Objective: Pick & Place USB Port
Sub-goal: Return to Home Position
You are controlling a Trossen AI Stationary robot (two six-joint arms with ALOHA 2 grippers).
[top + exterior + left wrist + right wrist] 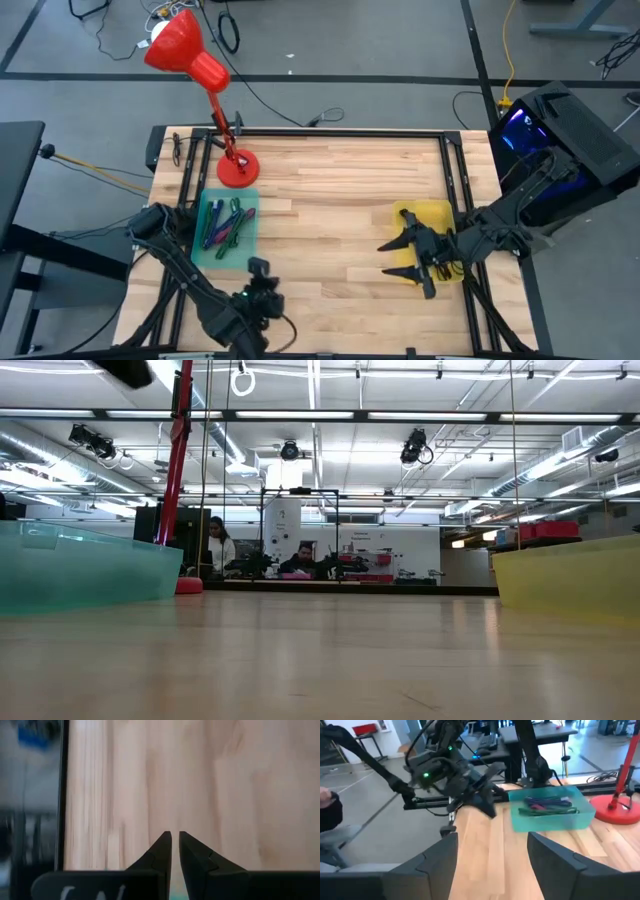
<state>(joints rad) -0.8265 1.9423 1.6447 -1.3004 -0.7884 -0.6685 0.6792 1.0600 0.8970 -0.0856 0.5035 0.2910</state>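
A green tray [248,240] at the table's left holds several coloured USB cables [225,222]; they also show in the right wrist view [547,805]. A yellow tray [432,212] stands at the right, partly under my right arm. My right gripper [388,257] is open and empty, just left of the yellow tray, pointing toward the table's left; its own view [492,855] shows bare wood between the fingers. My left gripper [258,266] hovers near the front edge, just right of the green tray, shut and empty over bare wood [175,837].
A red desk lamp [185,50] stands with its base [238,168] at the far left, just behind the green tray. The wooden top between the two trays [330,220] is bare. Black frame rails run along the table's sides. People sit far off in the room [300,560].
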